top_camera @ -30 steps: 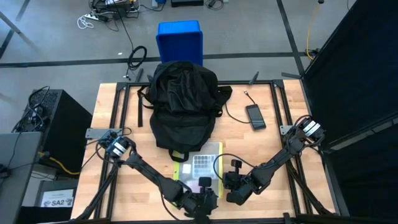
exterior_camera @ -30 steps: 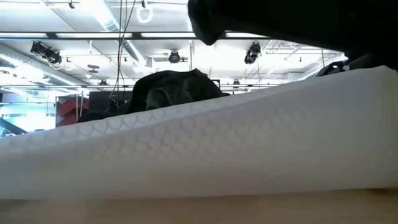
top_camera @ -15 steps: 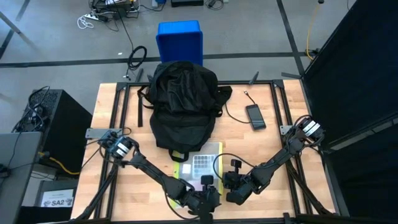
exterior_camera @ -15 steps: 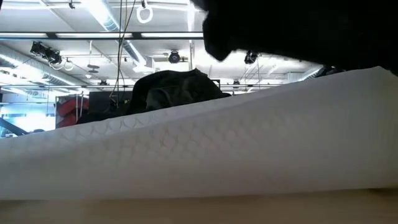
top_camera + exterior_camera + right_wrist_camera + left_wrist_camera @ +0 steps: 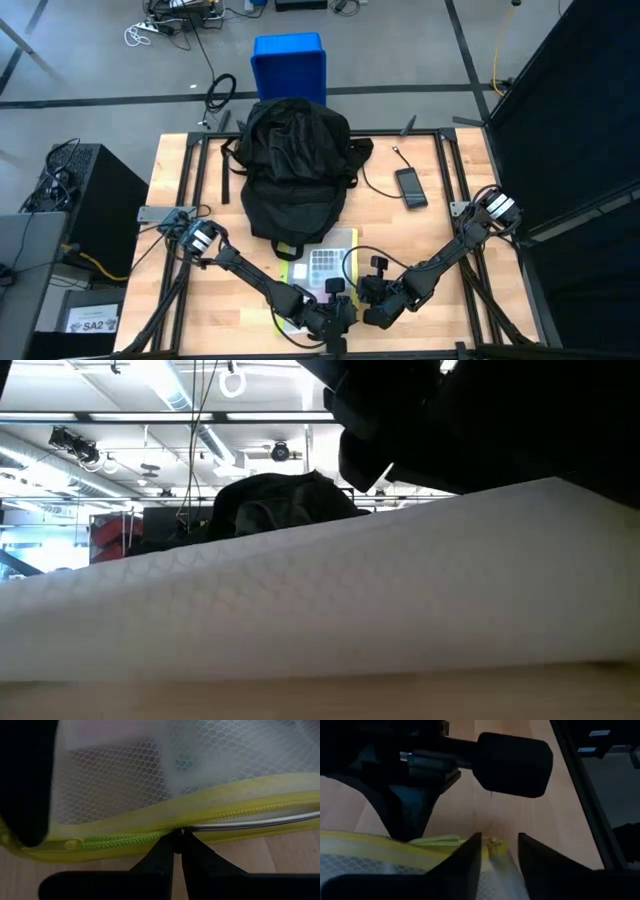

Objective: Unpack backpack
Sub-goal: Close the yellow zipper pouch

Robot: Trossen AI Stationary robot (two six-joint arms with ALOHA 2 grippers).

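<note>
The black backpack (image 5: 293,170) lies on its back at the table's far middle. In front of it, near the table's front edge, lies a white mesh pouch (image 5: 322,265) with a yellow zip edge. It fills the low view (image 5: 300,600). My right gripper (image 5: 372,300) is shut on the pouch's zip edge at its near right side. My left gripper (image 5: 337,315) is just left of it, fingers apart (image 5: 497,852), with the zip's yellow end (image 5: 493,843) between them. My right gripper pinches the pouch's yellow zip edge (image 5: 172,825) between its two fingertips, where the green zip cord (image 5: 125,839) ends. It comes slanting down from the table's near right. The pouch slopes up toward this hold. I cannot tell whether my left gripper touches the zip end.
A black phone (image 5: 410,187) with a cable lies on the table to the right of the backpack. A blue plastic bin (image 5: 290,62) stands on the floor beyond the far edge. Bare wood shows at the table's left and right.
My left gripper has moved a little toward the table's right, closer to my right gripper and the pouch's zip end, and lower. In the low view the pouch's raised right end has sagged slightly.
</note>
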